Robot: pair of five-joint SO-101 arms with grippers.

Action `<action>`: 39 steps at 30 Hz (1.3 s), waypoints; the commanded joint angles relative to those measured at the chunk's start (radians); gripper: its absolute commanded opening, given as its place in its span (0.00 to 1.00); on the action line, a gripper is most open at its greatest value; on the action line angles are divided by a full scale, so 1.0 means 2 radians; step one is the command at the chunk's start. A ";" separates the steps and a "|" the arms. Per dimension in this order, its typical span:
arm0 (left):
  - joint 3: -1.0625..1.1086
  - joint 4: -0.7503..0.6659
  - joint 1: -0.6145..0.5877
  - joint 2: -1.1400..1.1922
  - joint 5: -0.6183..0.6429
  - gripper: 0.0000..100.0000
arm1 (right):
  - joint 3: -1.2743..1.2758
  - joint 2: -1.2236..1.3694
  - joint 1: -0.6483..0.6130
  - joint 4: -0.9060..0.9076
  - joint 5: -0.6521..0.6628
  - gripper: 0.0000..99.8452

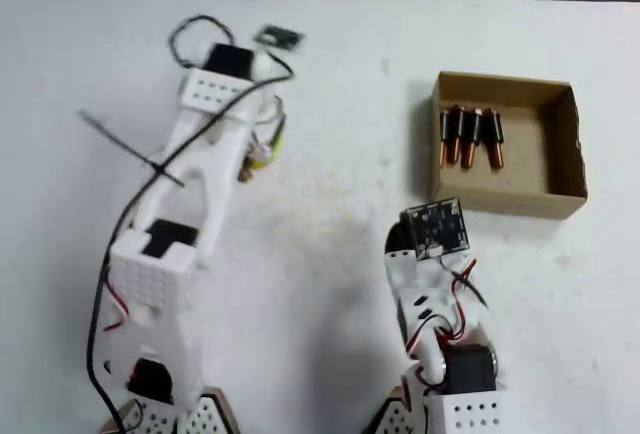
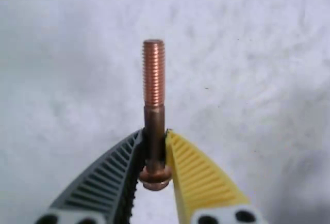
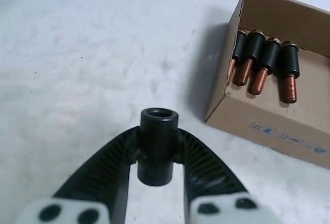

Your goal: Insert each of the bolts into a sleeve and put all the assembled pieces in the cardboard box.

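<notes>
Left gripper (image 2: 154,134) pinched tight on a copper bolt (image 2: 153,74), right gripper (image 3: 158,133) clamping a black sleeve (image 3: 157,154), cardboard box (image 1: 500,197) at the table's (image 1: 340,74) two o'clock.

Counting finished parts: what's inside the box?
Four bolt-and-sleeve assemblies lie side by side in the box. The near wall hides part of the floor.

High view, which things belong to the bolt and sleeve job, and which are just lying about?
Job: bolt in left gripper; sleeve in right gripper; cardboard box; assembled pieces inside it.
Lying about: nothing on the table.
</notes>
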 commanded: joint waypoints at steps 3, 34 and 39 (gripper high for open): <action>0.029 0.011 -0.025 -0.132 -0.004 0.05 | -0.003 -0.005 0.006 -0.012 -0.001 0.02; 0.641 -0.191 -0.063 -0.565 -0.283 0.05 | -0.003 -0.005 0.006 -0.013 -0.001 0.02; 0.717 -0.265 -0.064 -0.565 -0.389 0.05 | -0.003 -0.005 0.006 -0.011 -0.001 0.02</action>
